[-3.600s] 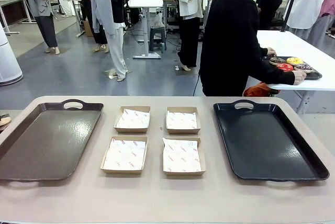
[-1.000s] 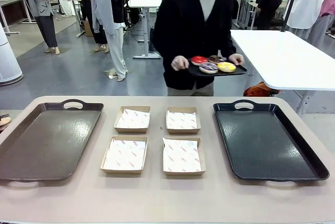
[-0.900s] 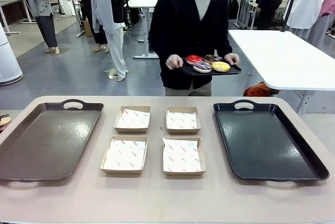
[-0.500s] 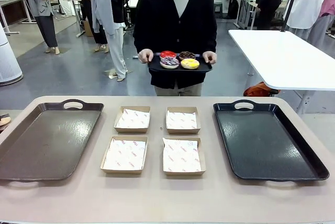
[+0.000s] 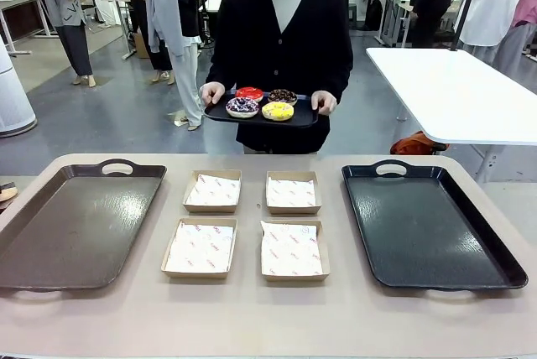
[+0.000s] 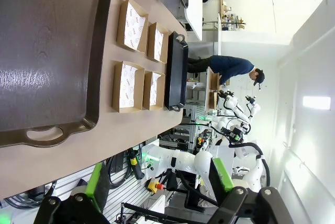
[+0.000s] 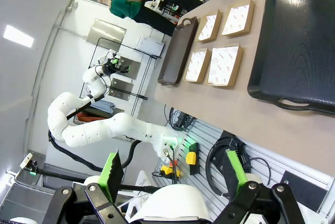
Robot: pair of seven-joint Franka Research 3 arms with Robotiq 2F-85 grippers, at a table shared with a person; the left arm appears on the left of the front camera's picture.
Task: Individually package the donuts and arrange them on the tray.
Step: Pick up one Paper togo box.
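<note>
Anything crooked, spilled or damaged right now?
Nothing stands out. The four lined boxes sit in a tidy grid between the brown tray and black tray; the donuts lie on the person's small tray.

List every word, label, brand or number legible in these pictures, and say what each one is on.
No text here can be read as words.
Paper liners in the four cardboard boxes: small scattered red print, too small to read in the front view and in both wrist views.

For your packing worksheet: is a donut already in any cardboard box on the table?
No, each paper-lined brown cardboard box holds only white paper.
</note>
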